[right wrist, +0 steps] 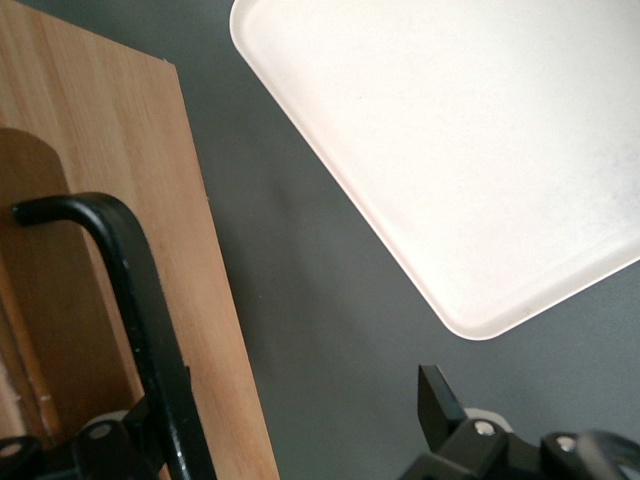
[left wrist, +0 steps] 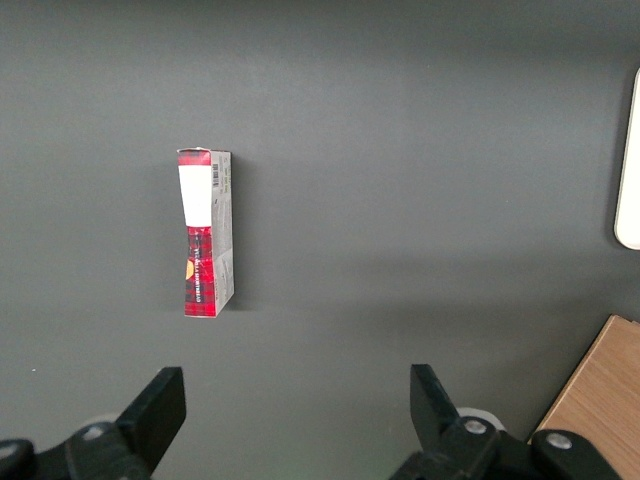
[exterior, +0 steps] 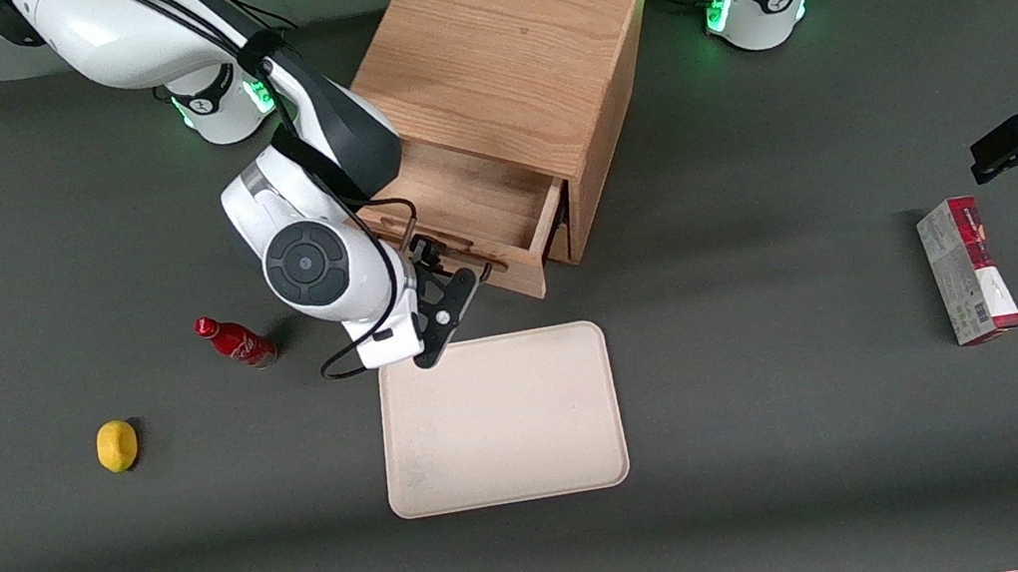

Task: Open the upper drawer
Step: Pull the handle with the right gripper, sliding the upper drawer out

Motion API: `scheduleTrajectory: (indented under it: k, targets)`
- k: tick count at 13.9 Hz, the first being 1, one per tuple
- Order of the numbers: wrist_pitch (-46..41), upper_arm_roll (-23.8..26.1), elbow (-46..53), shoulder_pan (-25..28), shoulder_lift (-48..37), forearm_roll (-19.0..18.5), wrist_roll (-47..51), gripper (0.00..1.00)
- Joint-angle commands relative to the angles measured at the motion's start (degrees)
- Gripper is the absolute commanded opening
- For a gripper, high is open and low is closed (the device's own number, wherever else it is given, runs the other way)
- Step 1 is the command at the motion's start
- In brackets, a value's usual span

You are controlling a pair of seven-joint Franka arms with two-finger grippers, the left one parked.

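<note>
at upper drawer (exterior: pixel 467 206) front, hand (right wrist: pixel 300 430) beside handle (right wrist: pixel 130 300) (wrist view only)

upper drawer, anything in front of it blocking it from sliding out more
Nothing visible does. The upper drawer is already partly out, with the gripper at its handle. The nearest thing in front is the tray, lying flat on the table, below the drawer's height.
</note>
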Motion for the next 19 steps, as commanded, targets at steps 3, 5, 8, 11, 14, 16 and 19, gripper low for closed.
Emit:
scheduleTrajectory:
  k: [3, 5, 8, 11, 14, 16, 19]
  targets:
    - [-0.5, 0.1, 5.7, -1.1, 3.7, 1.6, -1.7, 1.00]
    - [-0.4, 0.3, 5.9, -1.9, 3.8, 1.7, -1.8, 1.00]
    - [-0.5, 0.3, 6.9, -3.0, 4.3, 3.0, -1.9, 1.00]
    - [-0.5, 0.4, 7.6, -4.1, 4.4, 3.2, -1.9, 1.00]
    - [-0.8, 0.3, 8.0, -4.7, 4.4, 3.5, -1.8, 1.00]
    - [-1.1, 0.3, 8.3, -5.9, 4.4, 6.4, -1.9, 1.00]
    - [-1.1, 0.3, 8.4, -7.1, 4.9, 8.0, -1.9, 1.00]
